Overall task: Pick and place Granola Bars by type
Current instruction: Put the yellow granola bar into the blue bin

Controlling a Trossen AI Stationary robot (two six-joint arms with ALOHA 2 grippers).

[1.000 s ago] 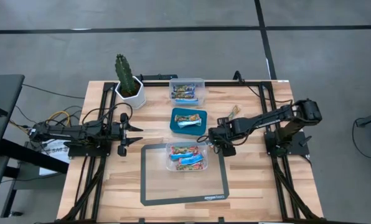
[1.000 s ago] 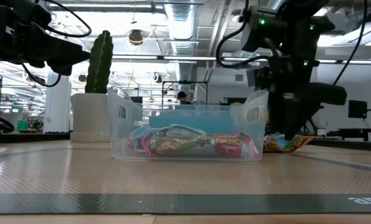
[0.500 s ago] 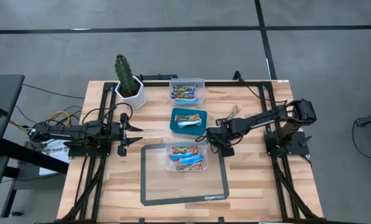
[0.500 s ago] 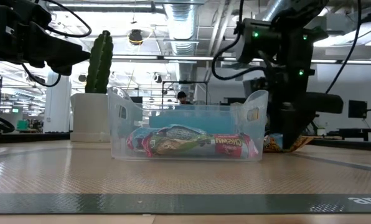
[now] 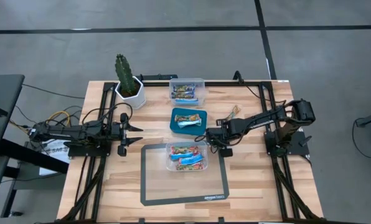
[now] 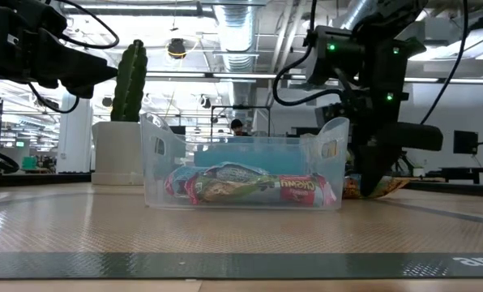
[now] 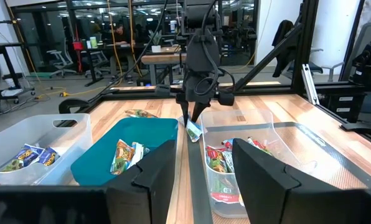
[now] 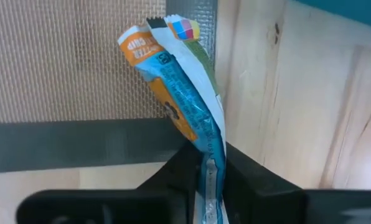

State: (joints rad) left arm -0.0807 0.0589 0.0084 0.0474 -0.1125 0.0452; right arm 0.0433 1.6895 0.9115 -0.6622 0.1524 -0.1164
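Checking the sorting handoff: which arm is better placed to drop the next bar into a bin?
Right. The right gripper already pinches a bar beside the teal bin, while the left gripper waits open, farther off.

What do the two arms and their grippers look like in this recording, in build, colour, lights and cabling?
Both arms are dark, near-black, jointed builds with black cables looping along them. The left gripper has two thin pointed black fingers, broad and blocky seen close up. The right gripper is equally black, and the low view shows small green lights on the right arm.
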